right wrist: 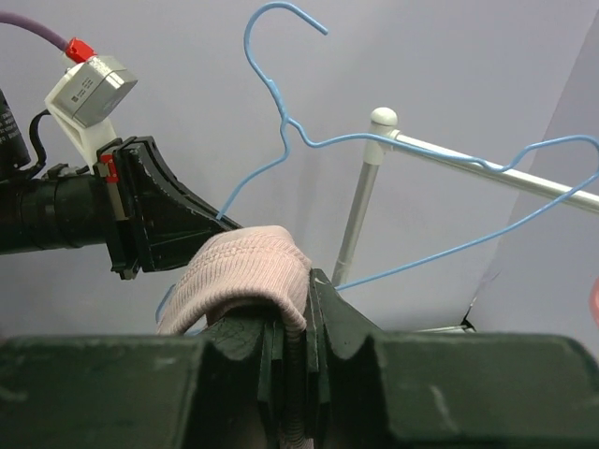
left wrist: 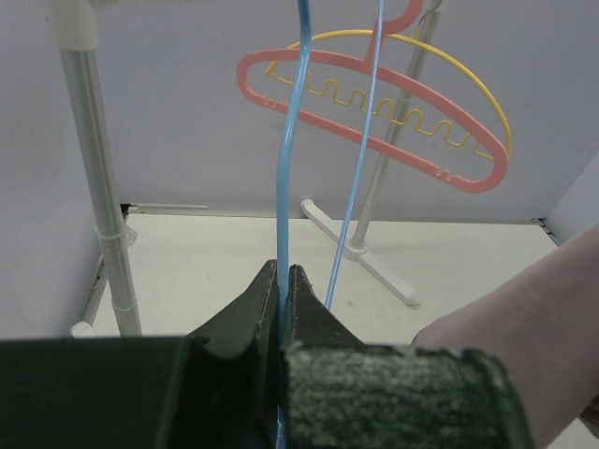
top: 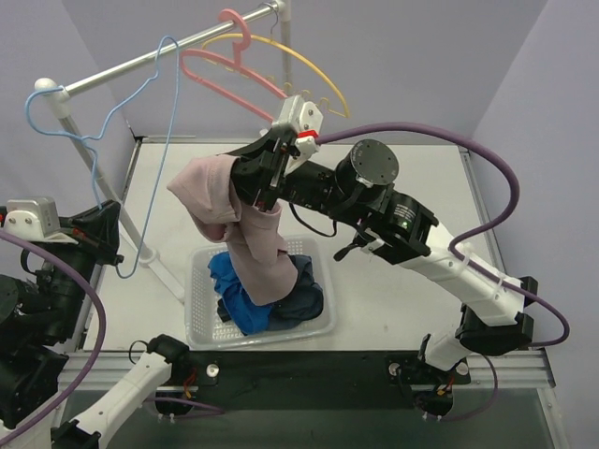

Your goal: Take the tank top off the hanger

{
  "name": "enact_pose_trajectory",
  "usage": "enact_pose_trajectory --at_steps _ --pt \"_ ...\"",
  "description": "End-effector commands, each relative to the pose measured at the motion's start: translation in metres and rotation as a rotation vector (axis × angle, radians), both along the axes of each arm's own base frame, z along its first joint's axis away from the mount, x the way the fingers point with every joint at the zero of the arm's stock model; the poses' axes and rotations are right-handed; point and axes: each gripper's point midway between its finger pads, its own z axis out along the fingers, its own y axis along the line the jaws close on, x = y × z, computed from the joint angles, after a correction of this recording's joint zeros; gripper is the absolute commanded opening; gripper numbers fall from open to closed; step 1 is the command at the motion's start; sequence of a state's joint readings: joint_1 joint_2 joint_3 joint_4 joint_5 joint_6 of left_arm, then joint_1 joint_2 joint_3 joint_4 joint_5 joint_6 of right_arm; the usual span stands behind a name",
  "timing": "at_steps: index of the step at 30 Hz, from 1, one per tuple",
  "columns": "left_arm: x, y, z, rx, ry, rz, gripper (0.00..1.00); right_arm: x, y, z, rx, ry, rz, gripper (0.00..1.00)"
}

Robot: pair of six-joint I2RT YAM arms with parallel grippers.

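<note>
Pincers clamp: left pincer (left wrist: 281, 273) on blue hanger (left wrist: 284, 168), right pincer (right wrist: 308, 281) on tank top (right wrist: 245, 267) hanging over basket (top: 195, 301).

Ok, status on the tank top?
Left gripper shut on blue hanger. Right gripper shut on tank top, hanging over basket, apparently off hanger. Nothing seen blocking.
</note>
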State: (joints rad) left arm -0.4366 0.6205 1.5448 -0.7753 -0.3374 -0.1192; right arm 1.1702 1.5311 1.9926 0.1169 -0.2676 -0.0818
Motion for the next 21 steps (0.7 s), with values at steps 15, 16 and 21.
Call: enact_pose_trajectory --at_steps 15,16,21 --pt "-0.014 0.019 -0.003 0.004 -0.012 0.064 0.0 -0.053 -0.068 0.141 0.497 -0.04 0.204 0.0" --pt "-0.013 0.019 -0.005 0.007 -0.008 0.069 0.0 -0.051 -0.064 0.139 0.495 -0.025 0.208 0.0" --pt "-0.013 0.021 -0.008 0.016 0.005 0.077 0.0 -0.037 -0.046 0.122 0.461 0.009 0.182 0.0"
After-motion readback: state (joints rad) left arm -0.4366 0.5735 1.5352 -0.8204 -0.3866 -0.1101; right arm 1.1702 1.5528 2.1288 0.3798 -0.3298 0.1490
